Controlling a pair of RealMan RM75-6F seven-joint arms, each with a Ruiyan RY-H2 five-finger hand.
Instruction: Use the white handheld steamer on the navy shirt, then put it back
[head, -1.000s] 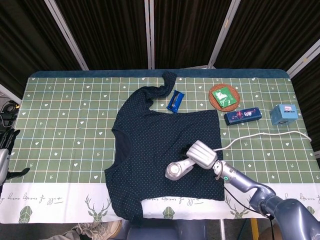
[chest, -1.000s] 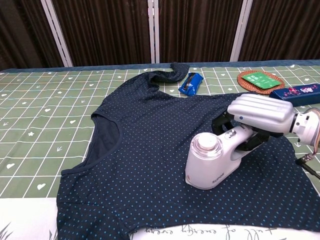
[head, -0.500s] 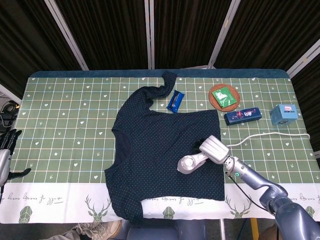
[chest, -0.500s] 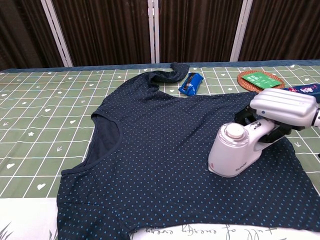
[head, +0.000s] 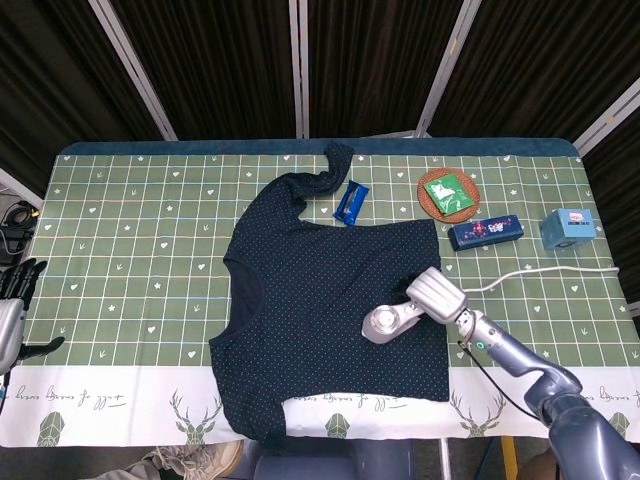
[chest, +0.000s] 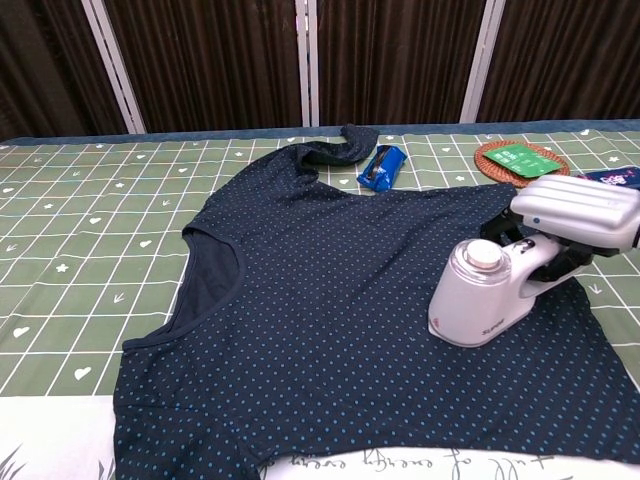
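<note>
While gripped, steamer (chest: 482, 297) head rightward

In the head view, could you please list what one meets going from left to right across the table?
Left hand → navy shirt → blue packet → white steamer → right hand → woven coaster → dark blue box → light blue box.

A short dark brand word is printed low on the side of the white handheld steamer (chest: 488, 301), right of centre in the chest view, but cannot be made out. Cursive script along the counter cloth's white border (head: 90, 400) stays illegible.
</note>
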